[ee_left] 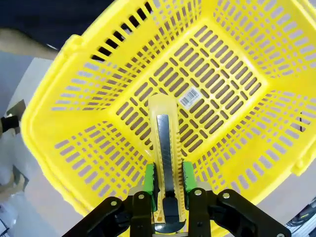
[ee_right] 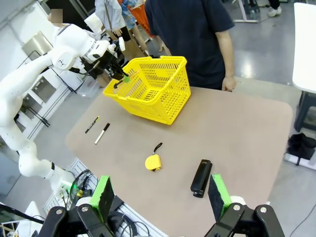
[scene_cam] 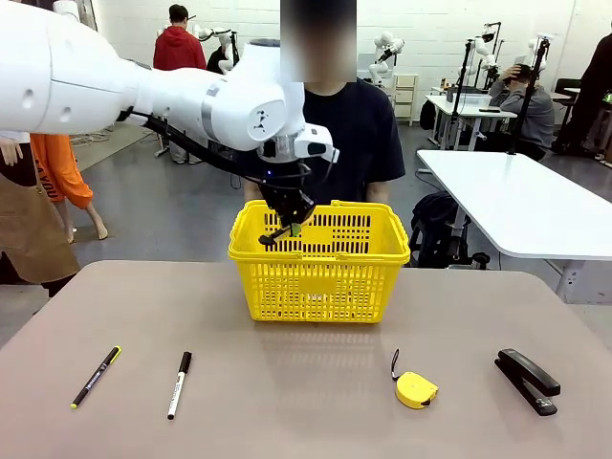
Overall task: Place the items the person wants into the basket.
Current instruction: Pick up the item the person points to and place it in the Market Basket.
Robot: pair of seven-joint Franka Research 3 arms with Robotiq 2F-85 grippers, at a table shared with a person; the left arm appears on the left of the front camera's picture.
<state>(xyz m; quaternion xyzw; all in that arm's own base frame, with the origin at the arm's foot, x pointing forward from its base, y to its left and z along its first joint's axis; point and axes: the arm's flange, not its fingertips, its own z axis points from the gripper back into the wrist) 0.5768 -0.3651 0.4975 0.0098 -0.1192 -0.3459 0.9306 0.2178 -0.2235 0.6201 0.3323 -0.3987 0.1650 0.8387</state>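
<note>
My left gripper (scene_cam: 284, 228) hangs over the left side of the yellow basket (scene_cam: 320, 277), shut on the yellow-and-black utility knife (ee_left: 167, 148). In the left wrist view the knife sits between the green pads (ee_left: 150, 180) and points down at the basket's lattice floor (ee_left: 217, 94). The small yellow tape measure (scene_cam: 416, 390) and the black stapler (scene_cam: 527, 380) lie on the table at the front right. My right gripper (ee_right: 160, 197) is open high above the table's near edge, with the stapler (ee_right: 201, 177) and the tape measure (ee_right: 153, 162) below it. The person (scene_cam: 349, 134) stands behind the basket.
A black pen and a white pen lie at the front left of the brown table (scene_cam: 287, 411). A white table (scene_cam: 521, 201) stands at the back right. The person's hand (ee_right: 228, 84) rests near the table's far edge.
</note>
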